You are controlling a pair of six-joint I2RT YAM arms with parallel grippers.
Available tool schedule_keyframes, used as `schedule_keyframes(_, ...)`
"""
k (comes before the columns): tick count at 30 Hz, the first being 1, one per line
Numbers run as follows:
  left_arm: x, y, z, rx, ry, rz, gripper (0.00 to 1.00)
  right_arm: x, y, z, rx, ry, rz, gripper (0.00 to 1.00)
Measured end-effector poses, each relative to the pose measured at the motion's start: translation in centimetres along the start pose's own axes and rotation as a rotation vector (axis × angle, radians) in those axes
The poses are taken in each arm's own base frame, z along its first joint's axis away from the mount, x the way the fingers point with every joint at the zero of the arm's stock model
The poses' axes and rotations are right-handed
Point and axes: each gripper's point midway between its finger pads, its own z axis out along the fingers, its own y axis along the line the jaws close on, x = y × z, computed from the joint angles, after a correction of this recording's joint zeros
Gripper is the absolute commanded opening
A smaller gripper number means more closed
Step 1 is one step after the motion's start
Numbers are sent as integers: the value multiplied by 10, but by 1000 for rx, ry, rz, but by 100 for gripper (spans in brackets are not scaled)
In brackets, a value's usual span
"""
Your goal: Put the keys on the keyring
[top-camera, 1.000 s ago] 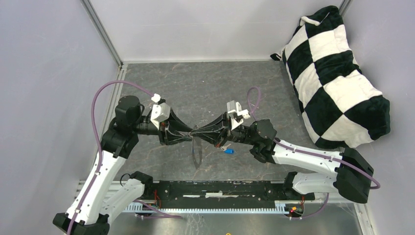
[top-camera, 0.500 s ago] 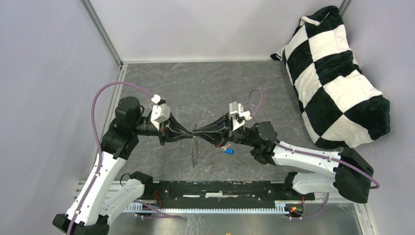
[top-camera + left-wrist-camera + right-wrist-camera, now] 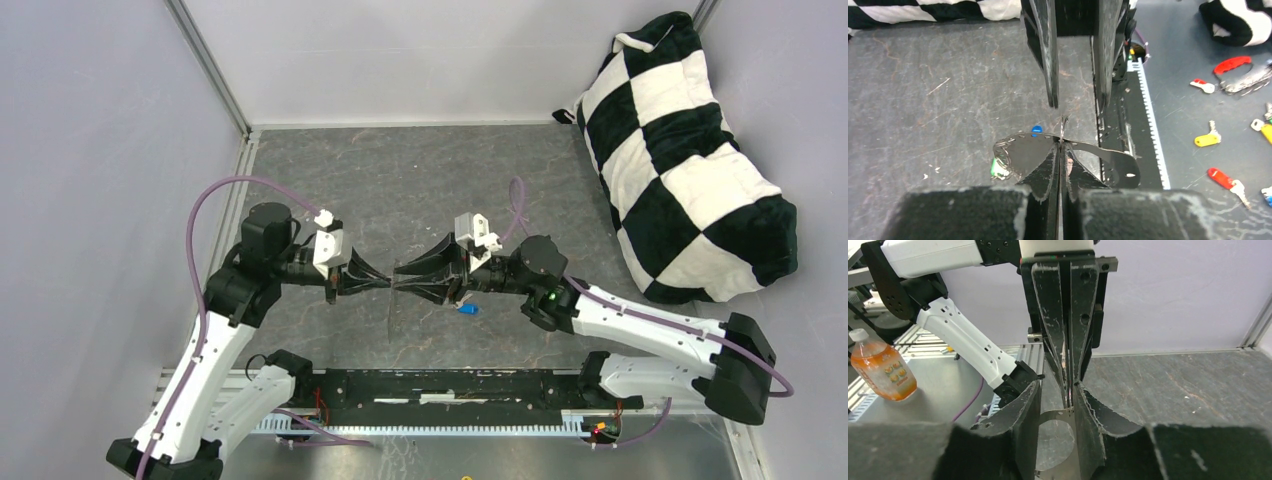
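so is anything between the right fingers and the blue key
nothing visible: the blue key lies bare on the table beside the open right fingers; the keyring hangs apart from it, in the left fingers

Left hand [image 3: 384, 283] pinches the keyring [image 3: 392, 312] (blue key [image 3: 466, 309] lies nearby).

Checkered cushion [image 3: 690, 160] blocks the far right corner; table [image 3: 400, 170] beyond the arms lies open
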Motion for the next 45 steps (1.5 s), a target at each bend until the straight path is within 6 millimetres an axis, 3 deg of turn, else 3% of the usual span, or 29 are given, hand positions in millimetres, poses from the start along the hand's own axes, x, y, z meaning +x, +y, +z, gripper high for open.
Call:
schedule_keyframes(8,0,-2,-9,-32,22,257,2,-14,4,-11,1,66,-112,39)
schedule_keyframes(17,-11,-4,-13,-45,4,451,2,-6,7,-16,-23,105,-144,39)
schedule_keyframes(24,-17,-1,-11,-58,-24,324,2,-2,7,-10,-48,100,-142,40)
schedule_keyframes(31,-15,-1,-6,-61,-52,168,2,-10,6,-5,-45,58,-152,41)
schedule_keyframes(39,-19,-1,-4,-44,-72,119,2,-8,3,1,-46,43,-134,40)
schedule_keyframes(45,-20,-4,-4,-33,-76,115,2,-5,1,4,-45,45,-126,29)
